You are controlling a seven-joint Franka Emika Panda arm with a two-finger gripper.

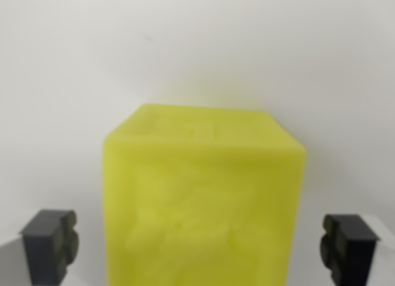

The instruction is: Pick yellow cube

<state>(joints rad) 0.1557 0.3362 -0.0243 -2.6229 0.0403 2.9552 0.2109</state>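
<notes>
The yellow cube (203, 199) fills the middle of the wrist view, blurred from being very close, resting on a white surface. My gripper (200, 246) is open around it: the dark left fingertip (50, 244) and the dark right fingertip (349, 248) stand on either side of the cube, each with a clear gap to its faces. Neither pad touches it. The cube's lower part runs out of the picture at the bottom.
A plain white surface (197, 45) spreads behind and around the cube, with nothing else on it in view.
</notes>
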